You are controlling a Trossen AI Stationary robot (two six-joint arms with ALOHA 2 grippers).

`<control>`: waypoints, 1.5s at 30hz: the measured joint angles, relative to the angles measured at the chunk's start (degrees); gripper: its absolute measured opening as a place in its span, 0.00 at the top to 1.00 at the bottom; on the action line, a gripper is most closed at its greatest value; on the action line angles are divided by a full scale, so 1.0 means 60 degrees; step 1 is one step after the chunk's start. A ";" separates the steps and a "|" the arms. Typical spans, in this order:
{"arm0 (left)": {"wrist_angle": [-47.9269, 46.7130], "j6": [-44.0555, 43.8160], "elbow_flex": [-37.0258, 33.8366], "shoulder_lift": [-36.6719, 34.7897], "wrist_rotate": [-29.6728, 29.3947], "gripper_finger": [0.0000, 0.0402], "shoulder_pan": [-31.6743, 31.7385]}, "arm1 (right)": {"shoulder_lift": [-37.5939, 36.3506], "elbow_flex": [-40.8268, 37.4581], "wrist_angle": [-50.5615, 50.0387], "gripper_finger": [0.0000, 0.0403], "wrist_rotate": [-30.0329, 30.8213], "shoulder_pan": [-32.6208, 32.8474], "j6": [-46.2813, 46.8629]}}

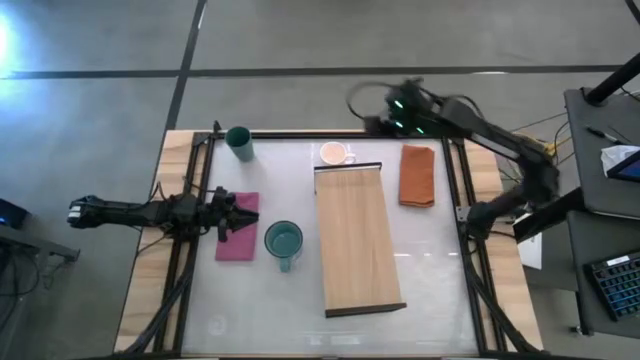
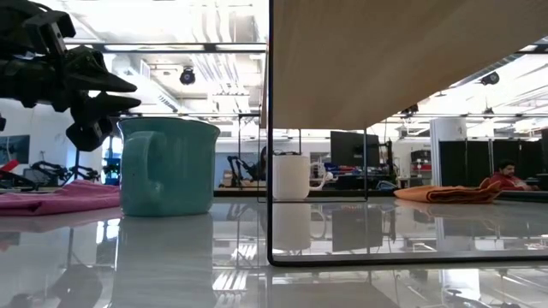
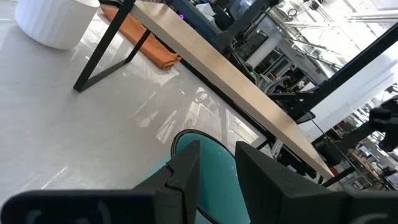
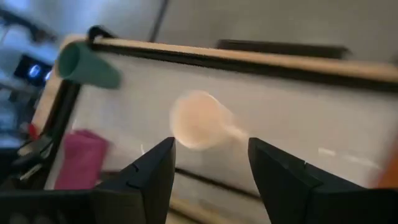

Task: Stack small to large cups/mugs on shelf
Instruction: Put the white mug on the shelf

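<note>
The small white mug (image 1: 334, 153) stands at the table's far side, just beyond the far end of the light-wood shelf (image 1: 357, 240). The wide teal mug (image 1: 283, 240) stands left of the shelf. The dark green tumbler (image 1: 239, 143) stands at the far left corner. My left gripper (image 1: 245, 218) hovers over the magenta cloth (image 1: 237, 240), slightly open, its tips pointing at the teal mug (image 3: 211, 158) without touching it. My right gripper (image 4: 211, 155) is open, above the table's far edge, looking down on the white mug (image 4: 196, 121).
An orange cloth (image 1: 417, 175) lies right of the shelf's far end. The shelf stands raised on thin dark legs (image 2: 270, 171). Dark frame rails run along the table's left, right and far edges. A person sits in the room beyond (image 2: 505, 178).
</note>
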 joint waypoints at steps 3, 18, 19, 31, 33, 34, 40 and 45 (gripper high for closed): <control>-0.0002 0.0000 -0.0001 0.0000 0.0000 0.78 0.0001 | 0.1375 0.1477 0.0203 0.51 -0.0612 -0.0287 -0.1231; -0.0001 -0.0003 0.0000 0.0000 0.0000 0.78 -0.0002 | 0.6297 0.7813 -0.6442 0.51 -0.0561 -0.0572 -0.4331; -0.0002 0.0000 0.0000 0.0000 0.0001 0.78 0.0001 | 0.6342 0.7844 -0.6402 0.51 -0.0552 -0.0530 -0.4486; 0.0002 0.0000 0.0000 0.0000 0.0000 0.78 0.0000 | 0.6391 0.6129 -0.4017 0.51 -0.1539 -0.0701 -0.4644; -0.0002 0.0000 0.0000 0.0000 0.0000 0.78 -0.0001 | 0.6297 0.5598 -0.3767 0.51 -0.1534 -0.0704 -0.4752; 0.0000 -0.0001 -0.0001 0.0000 0.0000 0.78 -0.0001 | 0.6180 0.5346 -0.3558 0.51 -0.1598 -0.0692 -0.4779; 0.0001 -0.0003 0.0000 0.0000 0.0000 0.78 -0.0001 | 0.5569 0.3609 -0.2061 0.51 -0.1723 -0.0740 -0.4726; -0.0002 0.0000 0.0000 0.0000 0.0000 0.78 -0.0002 | 0.5388 0.2674 -0.1105 0.51 -0.1767 -0.0788 -0.4449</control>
